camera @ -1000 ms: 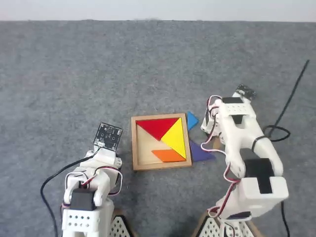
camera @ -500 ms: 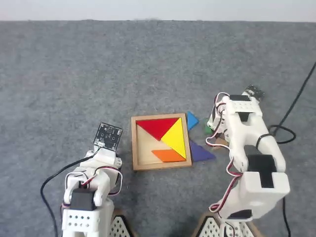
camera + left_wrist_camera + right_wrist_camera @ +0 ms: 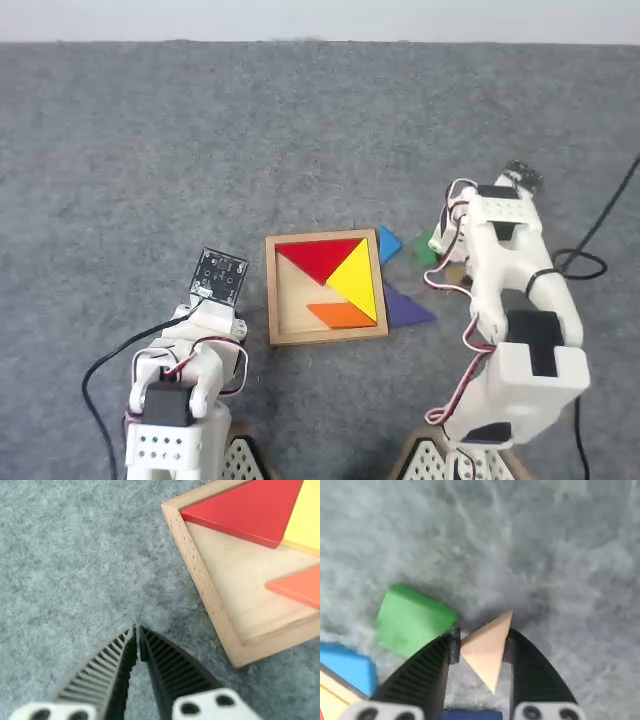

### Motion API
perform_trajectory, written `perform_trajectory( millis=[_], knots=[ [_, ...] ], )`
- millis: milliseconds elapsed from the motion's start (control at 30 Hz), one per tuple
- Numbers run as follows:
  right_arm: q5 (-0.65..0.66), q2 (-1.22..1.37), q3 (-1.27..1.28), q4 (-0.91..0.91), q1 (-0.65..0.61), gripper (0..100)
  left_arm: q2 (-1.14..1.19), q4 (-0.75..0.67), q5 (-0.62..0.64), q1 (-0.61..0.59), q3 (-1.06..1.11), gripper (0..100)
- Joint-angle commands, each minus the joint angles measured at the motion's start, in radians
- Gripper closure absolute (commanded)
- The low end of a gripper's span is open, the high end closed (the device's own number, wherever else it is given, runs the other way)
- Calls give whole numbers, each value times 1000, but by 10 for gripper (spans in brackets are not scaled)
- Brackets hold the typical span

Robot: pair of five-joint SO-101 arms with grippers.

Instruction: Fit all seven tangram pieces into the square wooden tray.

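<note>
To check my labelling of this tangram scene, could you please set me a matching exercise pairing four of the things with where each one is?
Things:
1. red triangle
2. purple triangle
3. pale triangle
4. left pincer

Places:
A. held in the right pincer
B. on the mat beside the tray
C. inside the tray
D. shut, over bare mat

Pairs: 1-C, 2-B, 3-A, 4-D.

You can read no lettering, number or label on the wooden tray, the tangram pieces or the counter, and the circuit board's markings are too small.
</note>
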Motion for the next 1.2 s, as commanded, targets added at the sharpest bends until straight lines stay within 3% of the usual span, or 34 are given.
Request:
perform_trajectory(
  millis=[0,200,633,800,1167],
  knots=[
    [64,-10,-109,85,-18,932,-25,6,8,-5,-12,987],
    [117,-10,-207,228,-145,932,-25,6,8,-5,-12,987],
    [130,-8,-213,133,-475,933,-25,6,8,-5,-12,987],
    [-83,-2,-213,44,-533,928,-25,6,8,-5,-12,987],
    [-319,2,-206,-76,-676,904,-25,6,8,-5,-12,987]
  ],
)
